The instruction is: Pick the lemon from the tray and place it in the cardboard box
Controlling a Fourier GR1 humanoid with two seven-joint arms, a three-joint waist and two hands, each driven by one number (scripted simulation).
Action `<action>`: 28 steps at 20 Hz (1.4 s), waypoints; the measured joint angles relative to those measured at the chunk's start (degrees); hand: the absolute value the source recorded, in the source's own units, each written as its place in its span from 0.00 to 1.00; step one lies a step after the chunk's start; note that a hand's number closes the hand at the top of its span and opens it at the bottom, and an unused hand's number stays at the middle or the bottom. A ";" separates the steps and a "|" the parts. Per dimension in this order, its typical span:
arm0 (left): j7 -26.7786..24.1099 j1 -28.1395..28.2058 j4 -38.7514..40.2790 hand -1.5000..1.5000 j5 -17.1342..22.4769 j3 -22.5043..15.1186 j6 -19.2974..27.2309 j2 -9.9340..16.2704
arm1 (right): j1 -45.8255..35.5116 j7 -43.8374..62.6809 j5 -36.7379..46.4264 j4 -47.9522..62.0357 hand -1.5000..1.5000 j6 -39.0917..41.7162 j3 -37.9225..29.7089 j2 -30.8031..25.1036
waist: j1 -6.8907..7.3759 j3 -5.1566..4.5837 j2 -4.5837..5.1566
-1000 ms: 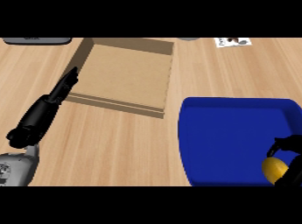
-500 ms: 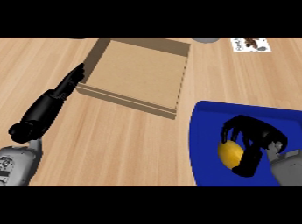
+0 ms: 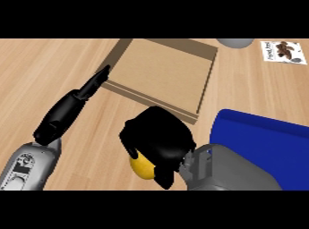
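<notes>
My right hand (image 3: 158, 138) hangs over the wooden counter just left of the blue tray (image 3: 269, 138), its fingers curled round the yellow lemon (image 3: 141, 166). Only the lemon's lower part shows beneath the palm. The hand is close to the near right corner of the open cardboard box (image 3: 163, 74), which lies flat at the top middle. My left hand (image 3: 74, 105) stretches with straight fingers toward the box's left edge, its fingertips (image 3: 104, 71) beside that wall.
A small printed card (image 3: 284, 52) lies on the counter at the top right. A grey round object (image 3: 234, 42) is cut off by the top edge beside the box. Bare wood (image 3: 31, 71) spreads to the left.
My right hand has lifted the lemon out of the blue tray and carried it left over the tray's edge toward the box. The left hand has hardly moved.
</notes>
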 measured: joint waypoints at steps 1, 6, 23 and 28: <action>0.16 -0.26 0.12 0.50 -0.08 0.04 0.25 -0.20 | -2.41 -0.54 2.18 0.92 1.00 -1.31 1.51 1.86 | -0.32 0.00 0.06; 0.42 -1.36 1.45 0.50 -0.78 0.85 1.52 -0.50 | -12.47 -2.63 7.66 7.33 1.00 -11.84 6.62 6.68 | -2.74 0.01 0.29; 0.69 -1.35 2.46 0.50 -1.25 3.43 2.54 0.33 | -34.68 9.11 0.74 37.42 1.00 -45.42 -1.44 8.71 | -6.43 0.01 0.42; 0.46 -1.10 2.67 0.50 -1.66 3.30 2.90 -0.26 | -40.72 4.50 -1.76 50.38 1.00 -44.45 -3.01 8.74 | -7.07 0.01 0.65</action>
